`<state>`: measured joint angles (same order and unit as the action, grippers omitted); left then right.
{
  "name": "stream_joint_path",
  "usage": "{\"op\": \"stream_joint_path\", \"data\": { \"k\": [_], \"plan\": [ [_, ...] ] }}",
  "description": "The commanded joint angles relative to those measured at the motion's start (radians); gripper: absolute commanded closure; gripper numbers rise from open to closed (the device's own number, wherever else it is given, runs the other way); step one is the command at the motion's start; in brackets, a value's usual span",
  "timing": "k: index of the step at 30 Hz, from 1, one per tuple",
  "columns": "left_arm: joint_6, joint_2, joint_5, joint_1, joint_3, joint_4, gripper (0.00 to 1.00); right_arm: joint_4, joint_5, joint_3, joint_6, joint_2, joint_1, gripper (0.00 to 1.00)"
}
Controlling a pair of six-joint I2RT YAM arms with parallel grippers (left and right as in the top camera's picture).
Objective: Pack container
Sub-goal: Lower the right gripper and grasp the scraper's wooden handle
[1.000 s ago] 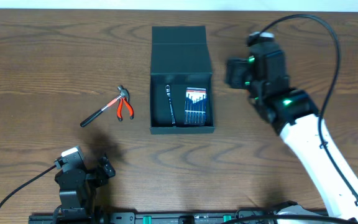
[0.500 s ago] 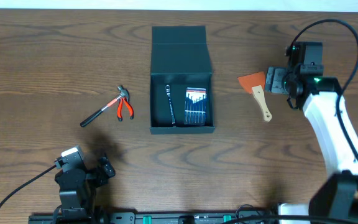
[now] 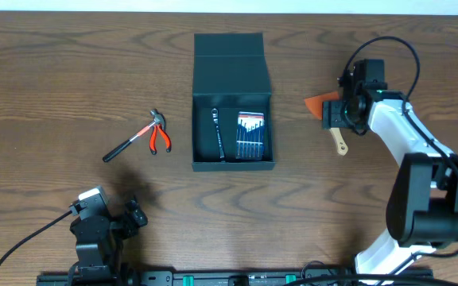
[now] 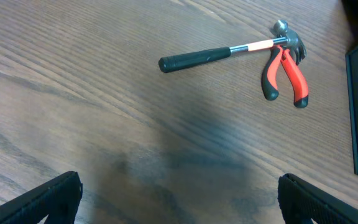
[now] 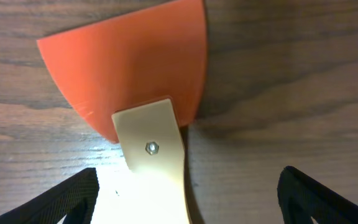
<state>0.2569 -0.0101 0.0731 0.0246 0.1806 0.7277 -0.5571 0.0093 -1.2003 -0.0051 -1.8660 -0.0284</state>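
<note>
Straddling the pale handle of an orange-bladed scraper (image 5: 129, 56), the right pincer (image 5: 188, 198) has its fingers spread wide. Well apart to its left, the container (image 3: 230, 67) lies open, holding a card of tools (image 3: 250, 133) whose print is too small to read. The left pincer (image 4: 182, 205), likewise spread, hangs over the brown wood-grain table (image 3: 70, 71), with a hammer (image 4: 216, 54) and pliers (image 4: 284, 74) ahead of it.

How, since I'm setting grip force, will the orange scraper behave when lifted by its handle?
The scraper lies flat and its handle is flat too, so it probably won't roll. Its thin orange blade likely flexes; the bolted pale handle looks stiff. It seems light for its size.
</note>
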Motion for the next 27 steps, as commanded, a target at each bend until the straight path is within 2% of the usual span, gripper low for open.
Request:
{"op": "stream_joint_path", "data": {
  "k": [1, 8, 18, 27],
  "plan": [
    [-0.017, 0.006, -0.01, 0.005, -0.016, 0.003, 0.01, 0.023, -0.025, 0.004, -0.039, -0.033, 0.009, 0.18],
    [-0.017, 0.006, -0.01, 0.005, -0.016, 0.003, 0.01, 0.066, -0.025, 0.004, -0.061, -0.068, 0.016, 0.24],
    [-0.017, 0.006, -0.01, 0.005, -0.016, 0.003, 0.01, 0.072, -0.025, 0.004, -0.06, -0.11, 0.026, 0.41],
    [-0.017, 0.006, -0.01, 0.005, -0.016, 0.003, 0.01, 0.072, -0.025, 0.004, -0.052, -0.16, 0.03, 0.44]
  ]
}}
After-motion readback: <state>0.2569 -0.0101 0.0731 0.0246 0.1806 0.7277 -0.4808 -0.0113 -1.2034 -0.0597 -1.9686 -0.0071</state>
